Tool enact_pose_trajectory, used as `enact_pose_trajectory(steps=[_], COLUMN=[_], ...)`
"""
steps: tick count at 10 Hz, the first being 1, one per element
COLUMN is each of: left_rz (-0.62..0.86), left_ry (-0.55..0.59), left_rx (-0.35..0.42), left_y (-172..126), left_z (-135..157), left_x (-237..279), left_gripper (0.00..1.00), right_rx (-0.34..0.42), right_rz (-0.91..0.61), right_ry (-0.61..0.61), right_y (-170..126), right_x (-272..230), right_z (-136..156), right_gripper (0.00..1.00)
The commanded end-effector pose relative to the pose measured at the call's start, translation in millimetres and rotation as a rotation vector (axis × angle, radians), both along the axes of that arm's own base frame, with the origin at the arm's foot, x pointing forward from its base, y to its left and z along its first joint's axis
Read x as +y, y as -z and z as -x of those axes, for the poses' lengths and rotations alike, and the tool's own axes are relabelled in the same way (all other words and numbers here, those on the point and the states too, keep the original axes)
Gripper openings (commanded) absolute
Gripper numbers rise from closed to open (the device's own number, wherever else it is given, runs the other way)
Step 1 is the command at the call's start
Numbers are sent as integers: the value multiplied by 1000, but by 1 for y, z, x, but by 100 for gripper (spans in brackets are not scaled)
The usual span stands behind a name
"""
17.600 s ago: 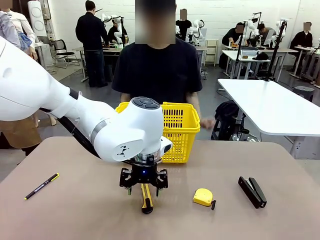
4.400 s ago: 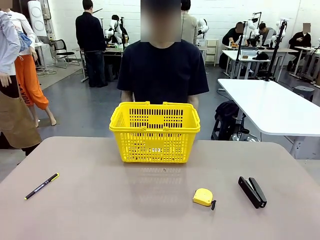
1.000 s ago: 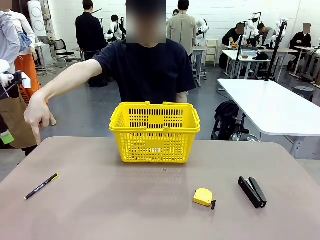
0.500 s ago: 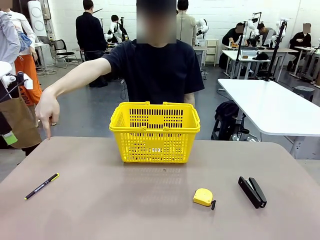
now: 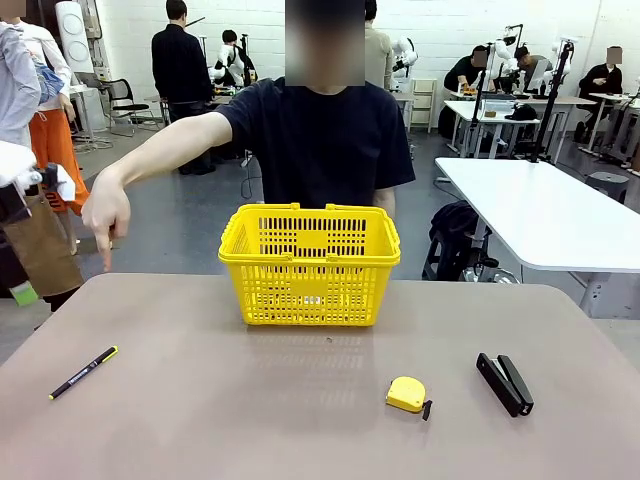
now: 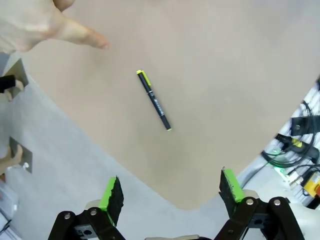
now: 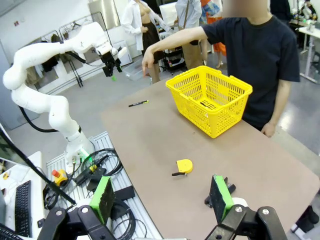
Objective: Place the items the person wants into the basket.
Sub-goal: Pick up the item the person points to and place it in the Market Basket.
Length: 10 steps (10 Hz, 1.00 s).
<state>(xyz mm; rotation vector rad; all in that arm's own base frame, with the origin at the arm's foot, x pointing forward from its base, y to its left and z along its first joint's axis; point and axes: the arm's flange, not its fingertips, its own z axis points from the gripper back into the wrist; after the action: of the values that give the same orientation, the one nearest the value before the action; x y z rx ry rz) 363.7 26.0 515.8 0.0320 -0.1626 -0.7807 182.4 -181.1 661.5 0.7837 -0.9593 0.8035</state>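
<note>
Black pen [image 5: 83,373] near pointing hand [image 5: 105,213]

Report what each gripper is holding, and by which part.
Nothing. The left gripper hangs open, apart from the pen; the right gripper is open and empty.

Stands behind basket [image 5: 309,265], pointing hand [image 5: 105,215] down over far left edge of tabletop [image 5: 200,420]; pen [image 5: 84,372] nearer on left, tape measure [image 5: 406,394] and stapler [image 5: 504,383] on right.

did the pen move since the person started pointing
No. The pen lies in the same spot near the left edge of the table, at the same angle and just as far from the basket as before.
</note>
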Motion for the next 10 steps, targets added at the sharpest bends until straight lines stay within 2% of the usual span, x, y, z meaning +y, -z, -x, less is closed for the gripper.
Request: enact_pose_trajectory(steps=[1, 3, 5, 8, 10], left_rz=[-84, -143, -112, -69, -59], left_ry=[-64, -141, -162, -207, -185], left_rx=[-119, -191, -136, -78, -43], left_y=[29, 64, 89, 111, 134], left_z=[8, 7, -10, -10, -12], left_x=[-14, -25, -22, -21, -24], left_gripper=[100, 100, 100, 100, 100], right_rx=[-21, -21, -21, -21, -21], right_rz=[-19, -19, -19, -19, -19], right_ry=[-15, -15, -15, -15, -15], right_y=[-2, -2, -2, -2, -2], right_x=[0, 0, 0, 0, 0], right_z=[-2, -2, -2, -2, -2], right_gripper=[100, 100, 100, 100, 100])
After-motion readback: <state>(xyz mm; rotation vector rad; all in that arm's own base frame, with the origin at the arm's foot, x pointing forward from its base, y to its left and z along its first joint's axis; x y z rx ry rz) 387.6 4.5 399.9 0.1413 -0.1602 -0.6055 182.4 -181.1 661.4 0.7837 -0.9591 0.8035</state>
